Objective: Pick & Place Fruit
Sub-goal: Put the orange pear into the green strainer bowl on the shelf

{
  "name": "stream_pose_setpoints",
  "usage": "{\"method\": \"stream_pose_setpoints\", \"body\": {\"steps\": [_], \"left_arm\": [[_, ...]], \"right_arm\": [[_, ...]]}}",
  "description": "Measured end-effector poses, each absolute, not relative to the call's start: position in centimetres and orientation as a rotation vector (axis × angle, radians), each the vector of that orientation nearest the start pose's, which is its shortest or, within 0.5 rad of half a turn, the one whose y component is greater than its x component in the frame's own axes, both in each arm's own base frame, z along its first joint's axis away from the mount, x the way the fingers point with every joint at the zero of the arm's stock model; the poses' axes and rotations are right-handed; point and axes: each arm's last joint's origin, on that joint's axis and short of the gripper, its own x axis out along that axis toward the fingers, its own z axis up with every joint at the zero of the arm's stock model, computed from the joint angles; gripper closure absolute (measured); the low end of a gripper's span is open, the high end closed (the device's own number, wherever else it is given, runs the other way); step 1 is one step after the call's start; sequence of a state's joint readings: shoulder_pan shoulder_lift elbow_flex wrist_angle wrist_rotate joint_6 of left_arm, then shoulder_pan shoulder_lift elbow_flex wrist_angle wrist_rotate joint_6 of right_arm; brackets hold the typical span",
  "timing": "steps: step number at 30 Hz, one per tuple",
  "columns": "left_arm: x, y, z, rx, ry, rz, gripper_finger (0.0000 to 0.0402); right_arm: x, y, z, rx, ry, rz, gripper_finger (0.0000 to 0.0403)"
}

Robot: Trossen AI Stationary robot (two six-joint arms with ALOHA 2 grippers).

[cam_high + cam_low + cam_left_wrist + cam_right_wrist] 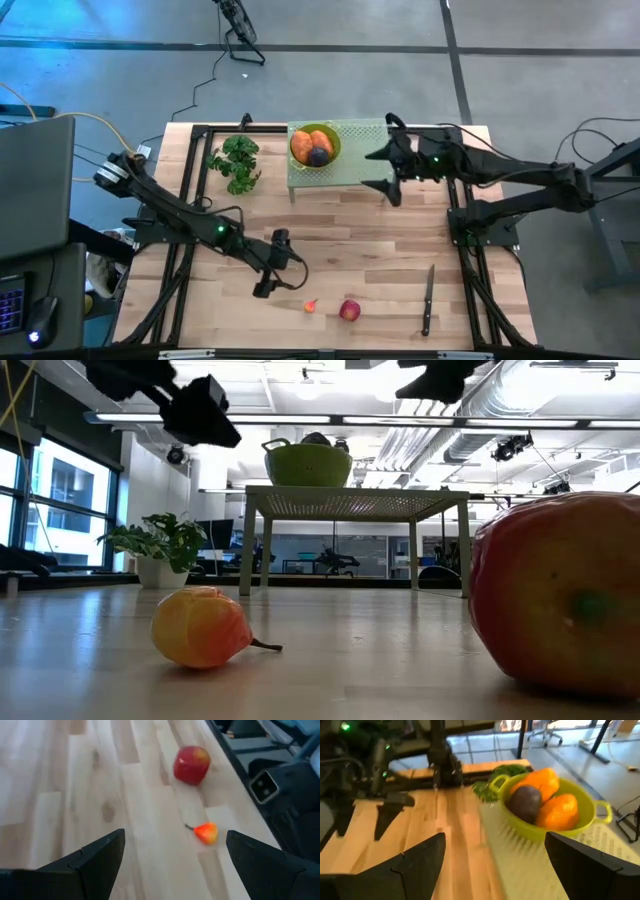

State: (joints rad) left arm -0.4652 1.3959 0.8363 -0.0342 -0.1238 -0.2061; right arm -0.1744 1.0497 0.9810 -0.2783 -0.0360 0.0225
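A red apple [349,310] and a small orange-red fruit [311,306] lie on the wooden table near its front edge; both also show in the left wrist view, the apple [191,765] and the small fruit [206,832]. My left gripper [272,265] hovers open above the table, just left of them. A green bowl [580,817] on a pale green perforated stand [360,165] holds two orange pieces [557,812] and a dark purple one [524,802]. My right gripper [383,170] hangs open in the air, right of the bowl.
A leafy green plant [235,162] stands left of the stand. A black-handled knife [428,298] lies near the front right. Black frame rails run along the table's left and right sides. Bare wood lies between the stand and the loose fruit.
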Motion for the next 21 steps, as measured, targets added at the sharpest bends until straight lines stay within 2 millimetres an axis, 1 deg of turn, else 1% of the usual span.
{"method": "stream_pose_setpoints", "body": {"steps": [3, 8, 14, 17, 21], "left_arm": [[26.8, -13.1, 21.9, -0.021, 0.637, -0.270, 0.0059], [27.4, -13.5, 21.6, -0.048, 0.615, -0.298, 0.0059], [28.1, -14.0, 21.1, -0.055, 0.590, -0.354, 0.0059], [28.3, -14.1, 20.7, -0.057, 0.595, -0.364, 0.0059], [28.2, -14.3, 20.6, -0.062, 0.597, -0.366, 0.0059]], "right_arm": [[21.8, -2.8, 34.3, 0.060, 0.372, -0.127, 0.0069], [20.9, -1.1, 33.9, 0.063, 0.450, -0.089, 0.0069], [20.3, 0.7, 33.1, 0.078, 0.554, -0.018, 0.0069], [20.2, 1.5, 32.2, 0.086, 0.585, 0.010, 0.0069], [19.7, 2.3, 30.5, 0.083, 0.630, -0.024, 0.0069]]}}
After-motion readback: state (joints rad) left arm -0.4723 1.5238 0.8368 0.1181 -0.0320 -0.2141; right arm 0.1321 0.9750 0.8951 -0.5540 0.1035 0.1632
